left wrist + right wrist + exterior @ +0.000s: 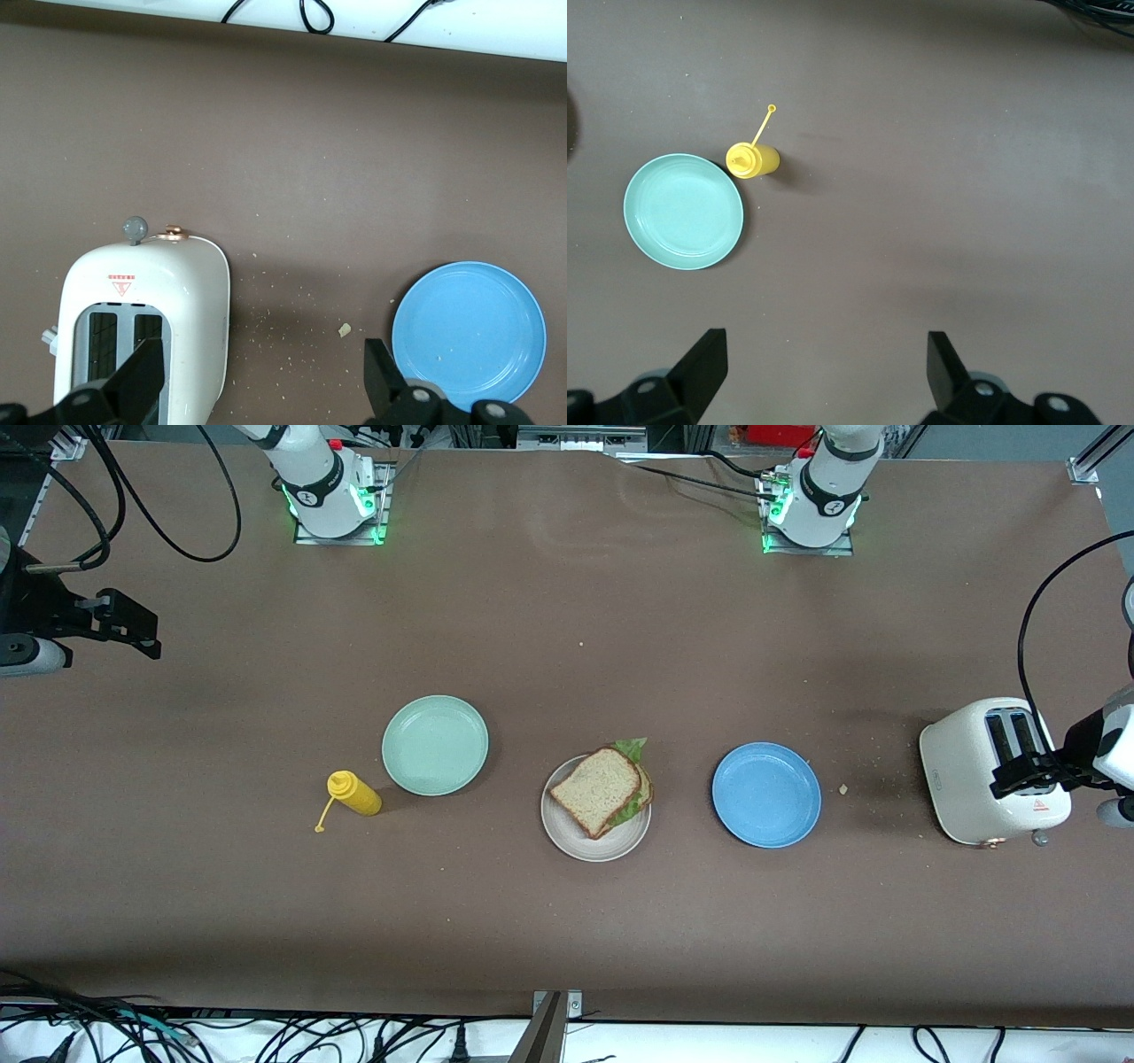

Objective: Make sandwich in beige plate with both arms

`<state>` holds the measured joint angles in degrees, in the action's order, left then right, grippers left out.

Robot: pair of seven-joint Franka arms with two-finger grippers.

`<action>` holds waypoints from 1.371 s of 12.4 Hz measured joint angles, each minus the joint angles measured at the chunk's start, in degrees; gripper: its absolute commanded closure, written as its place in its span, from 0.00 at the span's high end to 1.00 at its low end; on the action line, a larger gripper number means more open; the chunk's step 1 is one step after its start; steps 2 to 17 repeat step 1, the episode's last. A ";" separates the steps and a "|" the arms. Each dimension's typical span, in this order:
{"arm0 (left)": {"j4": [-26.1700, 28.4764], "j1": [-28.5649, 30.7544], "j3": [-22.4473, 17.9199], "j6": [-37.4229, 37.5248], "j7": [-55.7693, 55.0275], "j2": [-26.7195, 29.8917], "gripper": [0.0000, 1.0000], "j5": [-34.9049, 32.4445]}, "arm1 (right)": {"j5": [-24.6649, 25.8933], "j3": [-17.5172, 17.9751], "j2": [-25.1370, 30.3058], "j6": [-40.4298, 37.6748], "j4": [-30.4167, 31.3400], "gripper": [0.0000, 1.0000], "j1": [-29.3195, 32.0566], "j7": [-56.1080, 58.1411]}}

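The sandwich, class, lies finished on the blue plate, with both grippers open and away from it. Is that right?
Not quite. The front view shows the sandwich on the beige plate; the blue plate beside it holds nothing. The left gripper and right gripper are indeed open and away.

You see the sandwich on the beige plate mid-frame, a plate and mustard bottle at frame left, another plate and toaster at frame right.

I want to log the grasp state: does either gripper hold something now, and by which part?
Nothing is held. The left gripper hangs open over the toaster; the right gripper hangs open over bare table. The sandwich lies on the beige plate.
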<state>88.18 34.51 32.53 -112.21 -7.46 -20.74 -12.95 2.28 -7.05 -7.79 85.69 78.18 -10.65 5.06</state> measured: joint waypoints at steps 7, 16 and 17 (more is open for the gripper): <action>-0.01 0.00 0.00 0.00 -0.01 0.00 0.99 0.00 | 0.00 0.00 0.00 0.01 0.00 1.00 0.00 0.00; -0.01 0.00 0.00 0.00 -0.01 0.00 0.99 0.00 | 0.00 0.00 0.00 0.01 0.00 1.00 0.00 0.00; -0.01 0.00 0.00 0.00 -0.01 0.00 0.99 0.00 | 0.00 0.00 0.00 0.01 0.00 1.00 0.00 0.00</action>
